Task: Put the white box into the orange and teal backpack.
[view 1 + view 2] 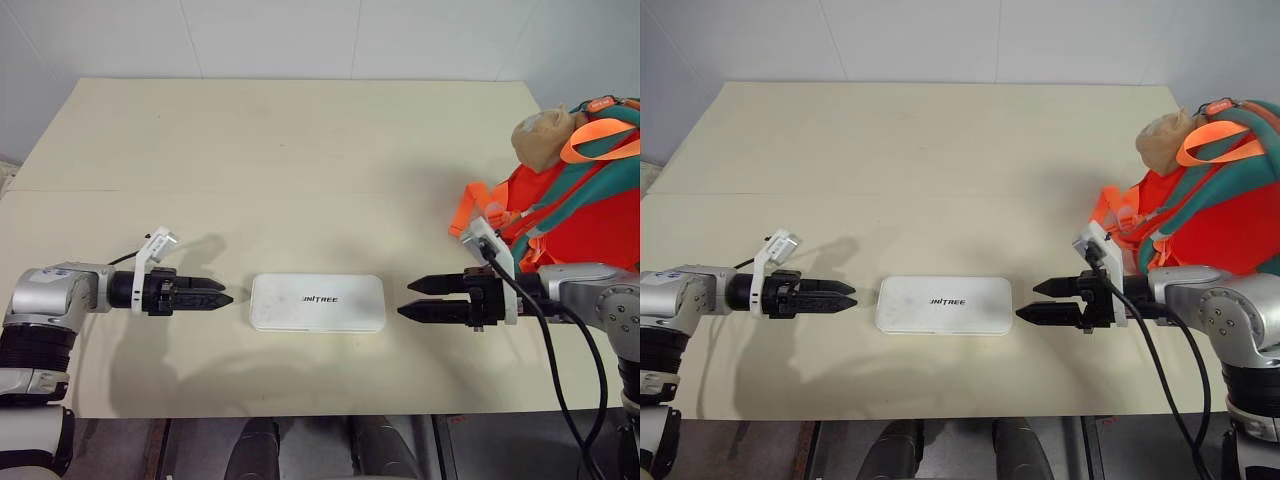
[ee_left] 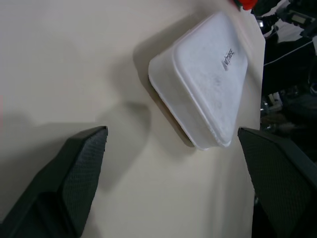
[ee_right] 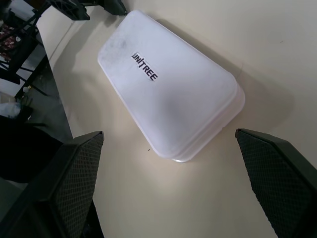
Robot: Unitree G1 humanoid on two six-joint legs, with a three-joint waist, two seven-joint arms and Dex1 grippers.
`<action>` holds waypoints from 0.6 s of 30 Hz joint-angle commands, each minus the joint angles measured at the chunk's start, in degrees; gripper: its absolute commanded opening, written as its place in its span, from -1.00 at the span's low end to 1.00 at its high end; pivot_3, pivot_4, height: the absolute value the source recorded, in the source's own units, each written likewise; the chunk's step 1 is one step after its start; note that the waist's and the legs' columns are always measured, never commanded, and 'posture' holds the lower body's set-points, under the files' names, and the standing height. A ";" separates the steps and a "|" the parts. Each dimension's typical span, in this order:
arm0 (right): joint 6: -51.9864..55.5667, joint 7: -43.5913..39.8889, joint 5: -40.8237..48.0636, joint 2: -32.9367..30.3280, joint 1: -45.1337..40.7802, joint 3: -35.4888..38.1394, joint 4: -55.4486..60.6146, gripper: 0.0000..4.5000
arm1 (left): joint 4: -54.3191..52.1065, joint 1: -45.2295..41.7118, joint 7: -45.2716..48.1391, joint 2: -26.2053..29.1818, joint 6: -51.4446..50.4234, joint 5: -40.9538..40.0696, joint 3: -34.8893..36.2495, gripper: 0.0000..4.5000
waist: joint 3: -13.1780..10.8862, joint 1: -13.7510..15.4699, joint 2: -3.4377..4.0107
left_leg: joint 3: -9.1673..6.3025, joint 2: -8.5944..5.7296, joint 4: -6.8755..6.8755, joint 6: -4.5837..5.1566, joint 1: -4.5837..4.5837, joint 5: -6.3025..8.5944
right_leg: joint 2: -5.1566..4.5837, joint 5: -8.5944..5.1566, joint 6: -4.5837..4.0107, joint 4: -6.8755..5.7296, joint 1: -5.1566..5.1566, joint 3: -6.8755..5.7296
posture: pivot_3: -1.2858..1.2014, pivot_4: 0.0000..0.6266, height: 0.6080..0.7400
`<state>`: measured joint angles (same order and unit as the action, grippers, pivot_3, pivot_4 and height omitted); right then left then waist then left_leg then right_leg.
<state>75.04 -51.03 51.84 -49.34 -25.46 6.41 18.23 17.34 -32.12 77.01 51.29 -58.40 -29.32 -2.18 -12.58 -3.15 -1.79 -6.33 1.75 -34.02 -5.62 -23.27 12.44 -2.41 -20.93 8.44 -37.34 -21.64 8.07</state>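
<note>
Grippers (image 1: 215,293) (image 1: 425,300) level, flanking white box (image 1: 317,302)

Beige table (image 1: 300,150), seam across top; pale wall (image 1: 300,35) behind, perhaps tiled.

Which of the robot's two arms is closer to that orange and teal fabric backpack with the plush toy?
The right. The right gripper, jaws open, hangs just in front of the orange and teal fabric backpack, at the table's right edge. The left gripper, also open, is across the flat white rectangular box, far from it.

Bare table (image 1: 300,150) all round white box (image 1: 317,302); backpack (image 1: 590,210) blocks far right.
</note>
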 commanded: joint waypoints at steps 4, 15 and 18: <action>1.93 3.09 0.83 0.66 -1.08 -0.80 1.42 1.00 | -6.40 0.01 -1.40 -1.08 -10.41 -3.60 -2.30 0.99 | 0.00 0.00 0.00 | 0.00 0.00 0.00 0.00 -0.01 0.00 | -0.01 0.00 0.01 0.01 0.00 0.00 | 0.03 -0.52 1.00; 13.59 10.19 5.20 6.76 -6.47 2.66 -3.39 1.00 | -12.45 5.42 -6.69 -2.43 -16.71 -7.90 -1.51 0.99 | 0.00 -0.06 0.00 | 0.02 -0.01 0.00 0.00 0.01 0.02 | -0.04 -0.01 0.00 0.04 0.00 0.02 | 0.03 -0.52 1.00; 14.93 11.29 5.16 8.36 -7.86 2.83 -4.43 1.00 | -12.90 6.06 -8.54 -3.39 -17.24 -8.61 -0.68 0.99 | 0.01 -0.02 0.01 | 0.01 -0.01 0.01 0.00 0.01 0.02 | -0.03 -0.01 0.00 0.06 0.01 0.02 | 0.03 -0.52 1.00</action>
<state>89.10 -40.35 55.80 -41.33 -32.44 7.39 13.45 4.94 -27.90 69.95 48.77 -74.12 -37.32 -1.72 -12.58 -3.17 -1.78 -6.31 1.73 -34.01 -5.62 -23.26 12.46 -2.44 -20.93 8.44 -37.28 -21.63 8.09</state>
